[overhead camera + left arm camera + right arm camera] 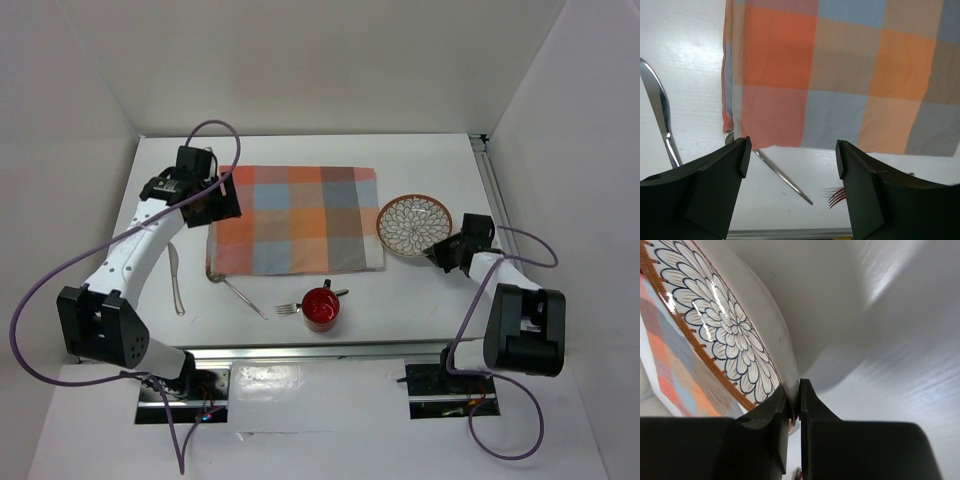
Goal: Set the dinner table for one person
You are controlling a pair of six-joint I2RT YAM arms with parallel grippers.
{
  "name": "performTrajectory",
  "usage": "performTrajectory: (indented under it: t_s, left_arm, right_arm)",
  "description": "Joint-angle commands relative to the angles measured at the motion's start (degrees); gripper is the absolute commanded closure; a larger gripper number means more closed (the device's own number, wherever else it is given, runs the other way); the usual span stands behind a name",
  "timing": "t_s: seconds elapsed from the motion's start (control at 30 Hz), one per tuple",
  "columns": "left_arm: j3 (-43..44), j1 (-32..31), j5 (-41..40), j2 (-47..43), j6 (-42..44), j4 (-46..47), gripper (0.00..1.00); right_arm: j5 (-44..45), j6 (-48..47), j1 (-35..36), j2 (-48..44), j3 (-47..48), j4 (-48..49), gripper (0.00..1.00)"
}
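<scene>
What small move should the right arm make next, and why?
Probably lift the round flower-patterned plate slightly off the white table: the right gripper is shut on its rim, and the plate sits beside the orange-and-blue checked cloth, not on it.

The counter [420, 300] is plain white. The cloth [296, 220] is checked in orange, red and grey-blue. The plate [414, 225] carries black-outlined white petals inside an orange-brown rim. The mug [321, 309] is red, the knife [176, 280] and fork [288, 309] silver. The left pincer [792, 150] and the right pincer [794, 400] are black.
</scene>
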Motion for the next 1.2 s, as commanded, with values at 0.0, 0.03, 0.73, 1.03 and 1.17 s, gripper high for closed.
performTrajectory:
  t_s: [0.0,0.03,0.73,1.03,1.17]
  left_arm:
    - [5.37,-0.24,0.73,0.99,1.64,0.61,0.14]
    - [5.90,-0.24,0.73,1.00,1.64,0.09,0.14]
    - [7.50,5.64,-8.15,-2.95,-1.88,-7.74,0.01]
    - [4.77,7.58,-9.64,-5.68,-2.57,-9.14,0.03]
    - [3.45,8.20,-9.64,-5.68,-3.80,-10.46,0.03]
  right_arm:
    - [3.61,-2.56,0.07,-6.36,3.75,-1.85,1.00]
    - [3.61,-3.35,0.07,-7.43,4.54,-1.86,1.00]
    - [-20.99,-12.50,27.92,35.68,53.40,-0.98,1.00]
    - [-21.52,-10.39,31.53,46.61,65.90,-8.01,1.00]
    - [-22.57,-9.25,32.05,46.00,63.08,-7.39,1.00]
